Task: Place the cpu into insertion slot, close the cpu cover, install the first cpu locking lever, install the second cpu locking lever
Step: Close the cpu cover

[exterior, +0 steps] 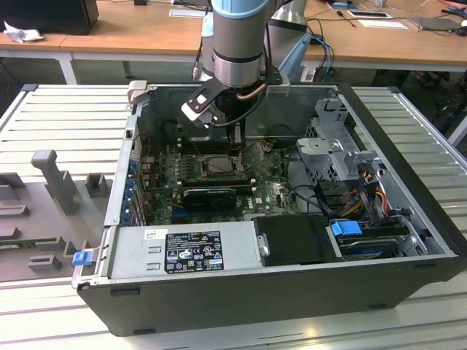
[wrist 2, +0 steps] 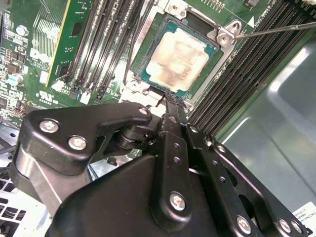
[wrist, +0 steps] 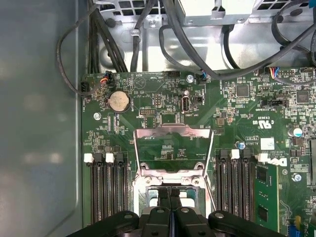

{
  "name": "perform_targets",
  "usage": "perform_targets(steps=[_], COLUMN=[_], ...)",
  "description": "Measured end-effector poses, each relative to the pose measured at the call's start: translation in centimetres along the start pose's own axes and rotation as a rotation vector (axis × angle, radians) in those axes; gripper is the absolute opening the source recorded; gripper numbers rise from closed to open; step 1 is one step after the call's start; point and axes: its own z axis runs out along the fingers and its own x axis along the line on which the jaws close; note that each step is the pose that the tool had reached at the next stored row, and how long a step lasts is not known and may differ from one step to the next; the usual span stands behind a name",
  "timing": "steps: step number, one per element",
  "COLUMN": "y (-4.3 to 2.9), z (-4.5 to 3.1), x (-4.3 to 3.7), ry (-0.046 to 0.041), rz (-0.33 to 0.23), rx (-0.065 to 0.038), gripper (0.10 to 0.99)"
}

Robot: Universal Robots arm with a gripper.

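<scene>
The cpu (wrist 2: 177, 59), a pale beige-silver square, lies flat in the insertion slot (wrist 2: 148, 54) on the green board. In the exterior view the slot (exterior: 219, 164) sits mid-board inside the open computer case. The cpu cover (wrist: 173, 132), a silvery frame plate, stands raised off the socket. A thin metal locking lever (wrist 2: 276, 30) sticks out past the socket's corner. My gripper (wrist 2: 170, 98) hovers at the socket's edge, fingers shut together with nothing seen between them. In the first wrist view the gripper (wrist: 170, 195) is just over the socket, and it hangs from the arm in the exterior view (exterior: 235, 149).
Long black memory slots (wrist 2: 103, 44) flank the socket on both sides, with a green card (wrist 2: 61, 44) seated in one. Black cables (wrist: 148, 29) loop beyond the board. A power supply (exterior: 182, 251) and a drive cage (exterior: 336, 146) crowd the case.
</scene>
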Motion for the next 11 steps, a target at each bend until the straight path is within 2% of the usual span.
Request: perform_targets(steps=[6, 9, 11], y=[0.08, 0.12, 0.14], z=[-0.11, -0.79, -0.97], x=[0.01, 0.04, 0.05], ry=[0.0004, 0.0004, 0.0004], rz=[0.0, 0.0, 0.0], rx=[0.001, 0.003, 0.003], gripper=[0.106, 0.106, 0.106])
